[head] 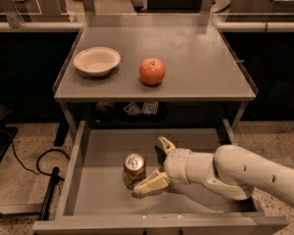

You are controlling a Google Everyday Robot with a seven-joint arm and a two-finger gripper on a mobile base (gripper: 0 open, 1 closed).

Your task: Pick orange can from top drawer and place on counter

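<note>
The orange can (134,170) stands upright in the open top drawer (78,153), left of middle, its silver top showing. My gripper (158,166) is inside the drawer just right of the can, open. One pale finger (150,184) lies at the can's front right side, the other finger (167,145) points back and away. The can is at the mouth of the fingers, not clamped. My white arm (245,173) reaches in from the right. The grey counter (196,58) is above the drawer.
On the counter a cream bowl (97,60) sits at the left and a red-orange apple (152,71) near the middle. Black cables (44,168) lie on the floor left of the drawer. Small items (139,108) sit in shadow under the counter.
</note>
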